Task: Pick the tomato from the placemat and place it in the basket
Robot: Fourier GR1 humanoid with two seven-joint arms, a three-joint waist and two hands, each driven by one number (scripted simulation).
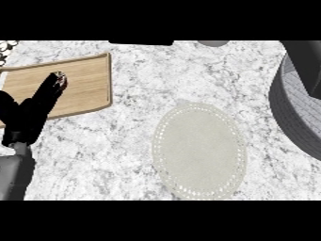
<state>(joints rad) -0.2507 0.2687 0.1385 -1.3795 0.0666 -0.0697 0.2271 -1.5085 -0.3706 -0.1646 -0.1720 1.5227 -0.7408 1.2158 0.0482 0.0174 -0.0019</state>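
Looking down on the marble counter [121,155]: a grey basket [295,117] at the right edge, the right hand [312,59] a dark shape above it, its grasp impossible to tell. Pale round placemat [199,150] mid-counter; the tomato shows nowhere. Wooden board [86,87] upper left, the left hand [27,117] over it, fingers straight, holding nothing.

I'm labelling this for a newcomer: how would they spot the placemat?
On the marble counter, look between the wooden tray at left and the grey basket at right. The placemat is the flat, pale round mat, alone in having a dotted border.
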